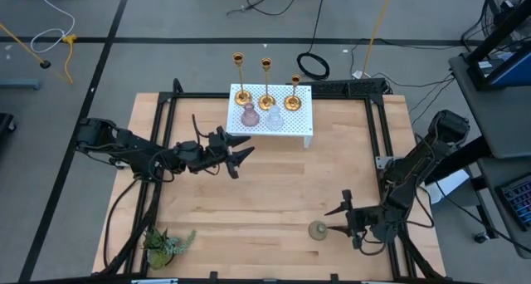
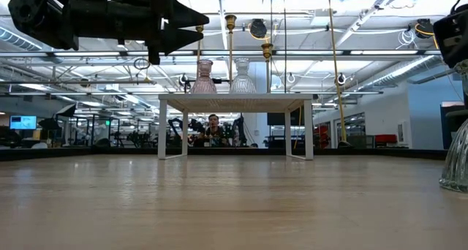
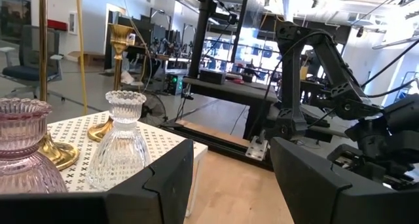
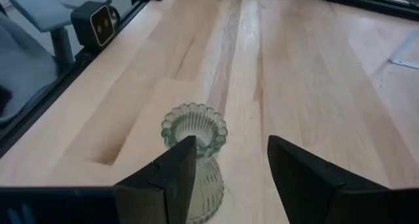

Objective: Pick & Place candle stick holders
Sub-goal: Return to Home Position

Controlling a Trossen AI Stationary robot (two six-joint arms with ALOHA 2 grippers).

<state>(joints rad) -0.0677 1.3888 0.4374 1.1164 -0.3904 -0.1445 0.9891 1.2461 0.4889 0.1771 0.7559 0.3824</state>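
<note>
Three gold candlesticks (image 1: 266, 97) stand by their round bases on the white perforated rack (image 1: 299, 128) at the table's far middle. A pink glass holder (image 1: 249, 116) and a clear one (image 1: 274, 120) stand there too, and both show in the left wrist view (image 3: 23, 152) (image 3: 124, 142). A green glass holder (image 1: 318, 229) stands upright on the table near the right front, and also shows in the right wrist view (image 4: 194, 135). My left gripper (image 1: 243, 155) is open and empty above the table, short of the rack. My right gripper (image 4: 229, 165) is open, low over the table, with the green holder just ahead of one finger, not between the two. My right gripper comes slanting down from the table's right side. One fingertip (image 4: 171, 171) stands right by the green holder's rim. I cannot tell whether it touches. The holder stands upright on the table.
A green plant sprig (image 1: 166, 244) lies at the table's near left corner. A black frame (image 1: 377, 134) runs around the table. A person (image 2: 213, 127) shows in the room beyond the rack. Bare wood lies between the rack and the green holder.
</note>
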